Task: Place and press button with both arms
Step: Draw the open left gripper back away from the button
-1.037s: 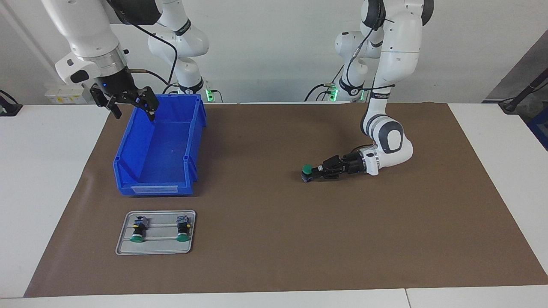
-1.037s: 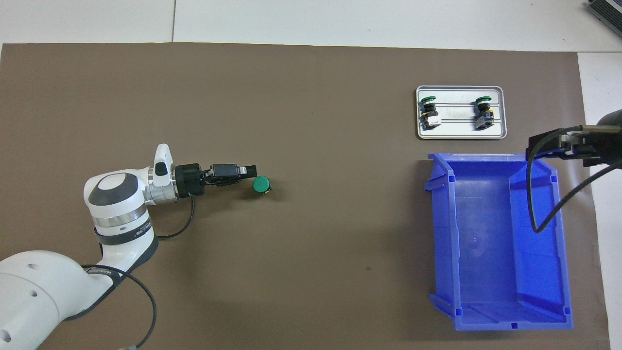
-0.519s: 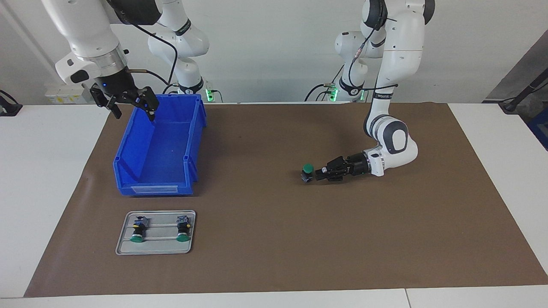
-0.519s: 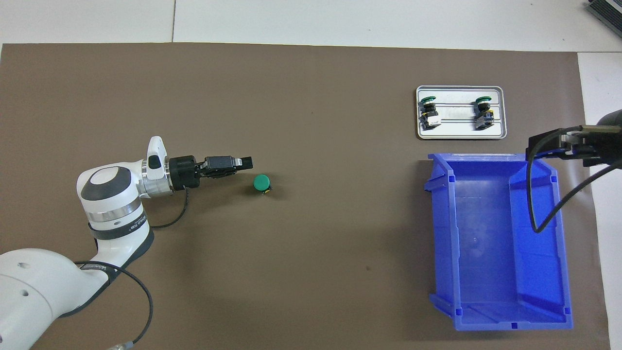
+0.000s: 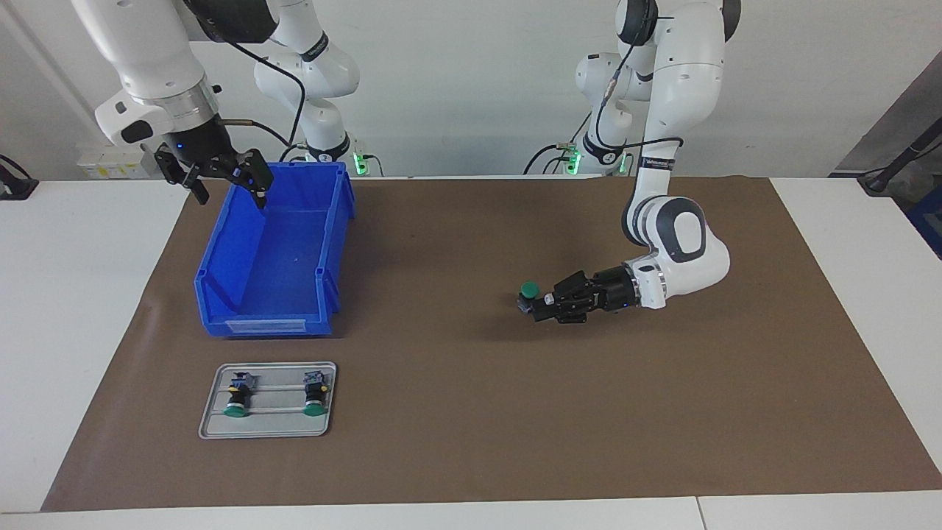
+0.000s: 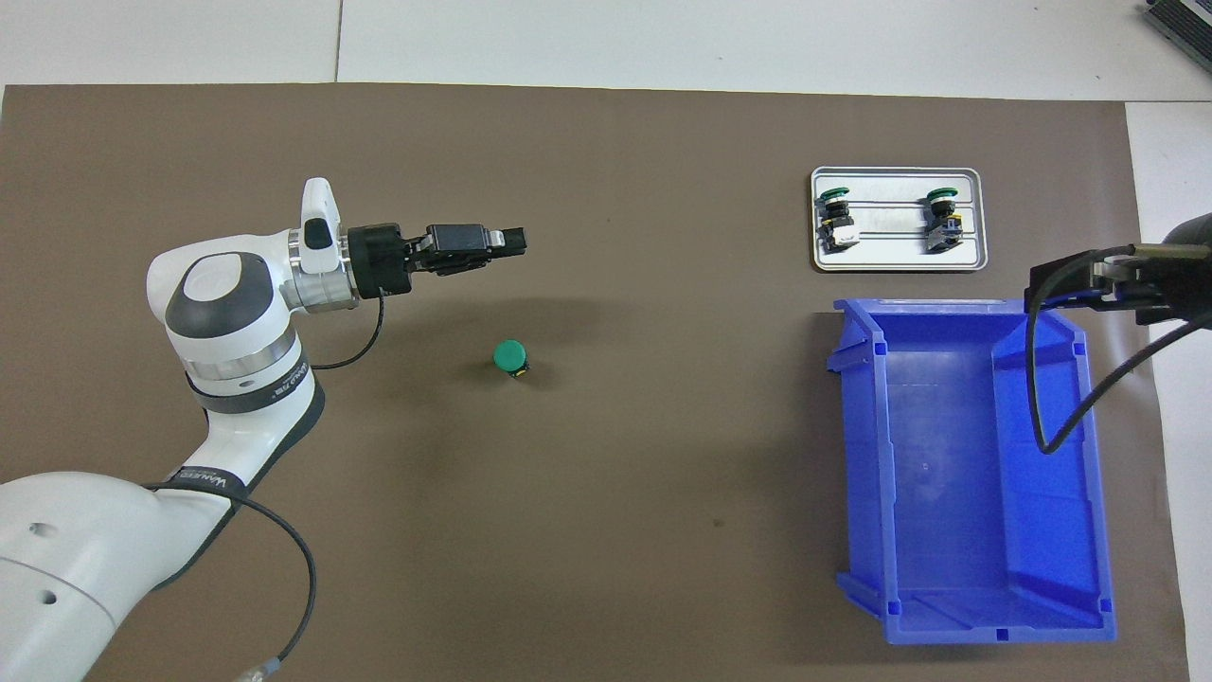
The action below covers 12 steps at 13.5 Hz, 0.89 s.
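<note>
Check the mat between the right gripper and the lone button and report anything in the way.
The blue bin does: the right gripper hangs open over its end nearer the tray, so the bin's wall toward the left arm's end stands between it and the button. From there, only bare mat.

We're looking at a robotics lab / test cell, not a home or shop. Evidence: two white arms [image 5: 681, 66] bolted at one end of a white bench [image 5: 81, 294], cables looped along the links, green status LEDs [image 5: 358, 158] at the bases. Plain white wall [image 5: 456, 73], no decor. Brown mat [image 5: 471, 412] covers the work area. Parts handling gear on it: blue stacking bin [image 5: 276, 254] w/ label slot, small metal tray [image 5: 266, 401] w/ industrial push-button switches. Power strip [image 5: 110, 168] on the bench near the wall. Fixed cams, 2 views.
</note>
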### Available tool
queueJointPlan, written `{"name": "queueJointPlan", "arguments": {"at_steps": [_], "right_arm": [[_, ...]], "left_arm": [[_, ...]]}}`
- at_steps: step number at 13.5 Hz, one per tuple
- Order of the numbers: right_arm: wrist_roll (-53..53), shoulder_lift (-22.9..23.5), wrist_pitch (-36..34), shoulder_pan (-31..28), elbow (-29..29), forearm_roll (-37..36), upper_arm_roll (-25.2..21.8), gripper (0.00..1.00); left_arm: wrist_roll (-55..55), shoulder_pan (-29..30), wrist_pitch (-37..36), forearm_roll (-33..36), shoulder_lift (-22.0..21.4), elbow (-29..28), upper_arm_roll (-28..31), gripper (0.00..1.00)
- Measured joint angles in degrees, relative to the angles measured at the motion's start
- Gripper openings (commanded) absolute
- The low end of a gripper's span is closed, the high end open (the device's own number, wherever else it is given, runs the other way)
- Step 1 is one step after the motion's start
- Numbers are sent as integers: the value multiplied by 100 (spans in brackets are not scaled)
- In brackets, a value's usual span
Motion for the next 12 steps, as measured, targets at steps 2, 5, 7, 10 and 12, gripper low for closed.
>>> {"name": "queueJointPlan", "arguments": {"at_steps": [2, 5, 7, 10, 12], "right_arm": [[0, 0, 0, 0, 0, 0, 0, 100], [0, 0, 0, 0, 0, 0, 0, 100], [0, 0, 0, 0, 0, 0, 0, 100], [0, 0, 0, 0, 0, 0, 0, 100], [0, 0, 0, 0, 0, 0, 0, 100]], "left_arm": [[-879, -334, 496, 607, 0, 483, -41, 36], [-2010, -780, 1202, 1523, 6, 982, -46, 37], [-2687, -988, 1578, 2345, 6, 1158, -44, 37], [-3575, -1035, 1703, 3581, -38, 1284, 28, 38], [-4090, -1017, 1698, 4404, -140, 1323, 129, 38]]}}
